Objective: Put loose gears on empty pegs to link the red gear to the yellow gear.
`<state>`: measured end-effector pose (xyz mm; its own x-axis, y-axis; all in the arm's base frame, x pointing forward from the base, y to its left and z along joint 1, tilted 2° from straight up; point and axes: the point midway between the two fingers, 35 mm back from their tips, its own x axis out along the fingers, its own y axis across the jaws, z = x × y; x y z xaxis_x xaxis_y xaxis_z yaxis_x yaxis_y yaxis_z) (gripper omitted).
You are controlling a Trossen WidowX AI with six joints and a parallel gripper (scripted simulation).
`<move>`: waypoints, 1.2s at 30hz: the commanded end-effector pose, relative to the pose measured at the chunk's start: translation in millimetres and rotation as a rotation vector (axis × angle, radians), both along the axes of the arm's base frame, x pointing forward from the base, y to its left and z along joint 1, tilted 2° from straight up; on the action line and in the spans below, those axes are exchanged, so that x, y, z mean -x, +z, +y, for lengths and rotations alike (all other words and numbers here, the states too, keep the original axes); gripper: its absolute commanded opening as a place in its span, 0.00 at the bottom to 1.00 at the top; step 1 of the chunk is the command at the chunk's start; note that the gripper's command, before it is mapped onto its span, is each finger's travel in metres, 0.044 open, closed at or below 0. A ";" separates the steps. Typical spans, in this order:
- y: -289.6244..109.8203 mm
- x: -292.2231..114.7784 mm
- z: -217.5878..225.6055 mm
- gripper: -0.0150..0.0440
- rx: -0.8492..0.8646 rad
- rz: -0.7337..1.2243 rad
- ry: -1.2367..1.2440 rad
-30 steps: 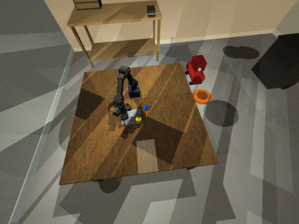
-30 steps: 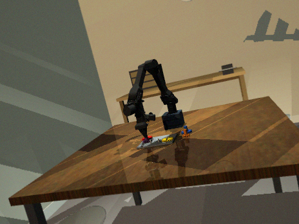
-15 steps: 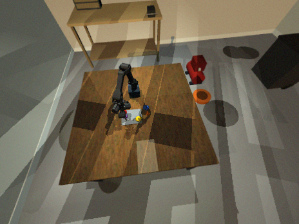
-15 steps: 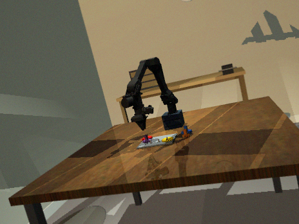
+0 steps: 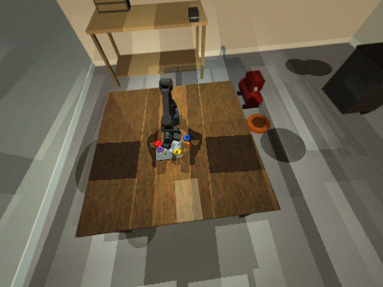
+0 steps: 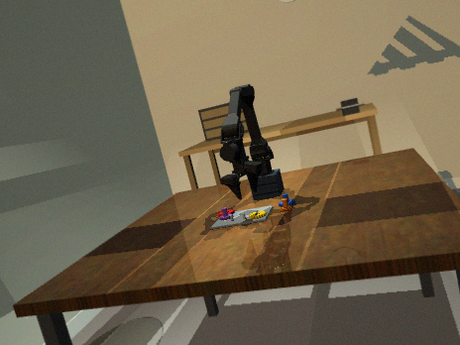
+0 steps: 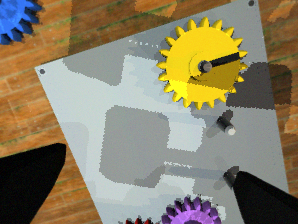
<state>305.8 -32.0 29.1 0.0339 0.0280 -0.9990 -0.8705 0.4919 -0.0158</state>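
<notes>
The grey board (image 5: pixel 163 157) (image 6: pixel 218 224) (image 7: pixel 82 102) carries the red gear (image 5: pixel 158 143) (image 7: pixel 138 221) at one side and the yellow gear (image 5: pixel 177 152) (image 6: pixel 258 214) (image 7: pixel 187 47) with its black stripe at the other. The purple gear (image 5: pixel 160 149) (image 6: pixel 225 213) (image 7: pixel 191 216) stands on the board beside the red one; its peg is hidden. Two bare pegs (image 7: pixel 227 127) (image 7: pixel 231 177) show between purple and yellow. The blue gear (image 5: pixel 186 138) (image 7: pixel 12 17) and orange gear (image 5: pixel 188 145) (image 6: pixel 286 205) stand on the table. My gripper (image 7: pixel 152 166) is open and empty above the board.
The wooden table (image 5: pixel 190 199) (image 6: pixel 164 263) surrounds the board. The blue and orange gears stand close together beside the board's yellow-gear side. A side table (image 5: pixel 144 21) is behind the arm, away from the board.
</notes>
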 end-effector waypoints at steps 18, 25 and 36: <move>-0.5 75.1 126.8 1.00 -0.040 0.023 -0.779; -0.5 75.1 126.8 1.00 -0.040 0.023 -0.779; -23.9 74.5 127.8 1.00 -0.039 0.023 -0.779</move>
